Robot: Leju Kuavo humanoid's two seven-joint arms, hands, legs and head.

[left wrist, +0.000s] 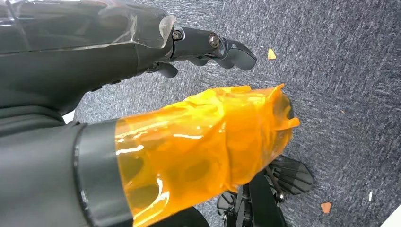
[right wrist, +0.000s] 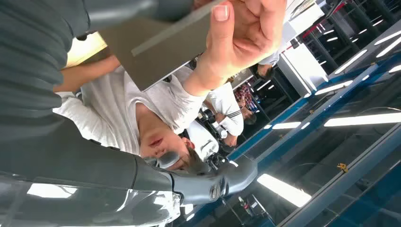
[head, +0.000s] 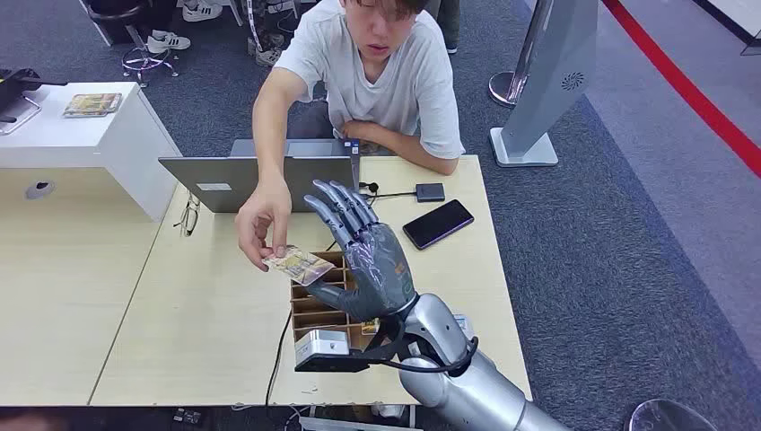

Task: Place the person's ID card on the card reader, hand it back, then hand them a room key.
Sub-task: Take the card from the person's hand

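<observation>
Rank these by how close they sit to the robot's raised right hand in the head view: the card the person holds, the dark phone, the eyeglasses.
From the right hand:
1. Card, right beside its thumb.
2. Phone, on the table past the fingers' right side.
3. Eyeglasses, far left, by the laptop corner.

Right hand (head: 363, 256) raised, fingers spread; left hand (left wrist: 208, 45) hangs with fingers curled.

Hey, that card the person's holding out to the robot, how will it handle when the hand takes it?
The card looks thin, flat and unbent where the person's hand pinches one edge, so probably stiff and light. Its face seems glossy, so it may slip between the right hand's fingers.
</observation>
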